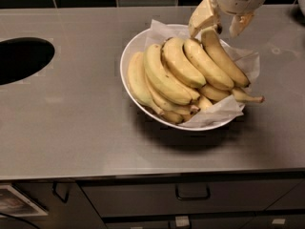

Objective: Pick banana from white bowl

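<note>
The white bowl (129, 56), lined with crinkled white paper, stands on the grey counter and holds several bananas. The banana (224, 58) is the long, single one at the right of the pile, running from the back of the bowl to its right rim. My gripper (220, 26) hangs over the bowl's back rim at the top right. Its cream fingers (202, 15) stand apart on either side of the banana's far end, with the left one against it. The banana rests on the pile.
A bunch of fatter bananas (164, 75) fills the bowl's middle and left. A small banana with a thin stem (245, 98) pokes over the right rim. A dark round hole (21, 58) is in the counter at the left. Drawers (190, 194) run below the front edge.
</note>
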Action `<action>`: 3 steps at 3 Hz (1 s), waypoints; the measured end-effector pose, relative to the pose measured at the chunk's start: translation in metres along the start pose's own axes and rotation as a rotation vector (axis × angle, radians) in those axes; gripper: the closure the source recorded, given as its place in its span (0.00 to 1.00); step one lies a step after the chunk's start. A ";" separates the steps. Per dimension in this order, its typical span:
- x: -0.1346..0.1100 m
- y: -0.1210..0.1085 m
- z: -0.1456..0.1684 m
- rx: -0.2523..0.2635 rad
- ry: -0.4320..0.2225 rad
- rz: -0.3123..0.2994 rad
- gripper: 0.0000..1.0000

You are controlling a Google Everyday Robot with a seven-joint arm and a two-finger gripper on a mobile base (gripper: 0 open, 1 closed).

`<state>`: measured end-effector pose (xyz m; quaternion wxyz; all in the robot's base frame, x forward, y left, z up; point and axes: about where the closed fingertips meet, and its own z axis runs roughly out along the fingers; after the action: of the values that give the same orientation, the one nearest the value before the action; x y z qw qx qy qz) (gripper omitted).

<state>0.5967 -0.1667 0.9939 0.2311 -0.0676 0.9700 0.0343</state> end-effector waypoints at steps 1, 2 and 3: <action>0.000 -0.005 -0.003 0.008 -0.014 0.015 0.39; -0.001 -0.004 -0.018 0.015 -0.054 0.012 0.39; -0.001 -0.004 -0.017 0.015 -0.054 0.011 0.39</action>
<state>0.5902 -0.1725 1.0096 0.2572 -0.0595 0.9640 0.0303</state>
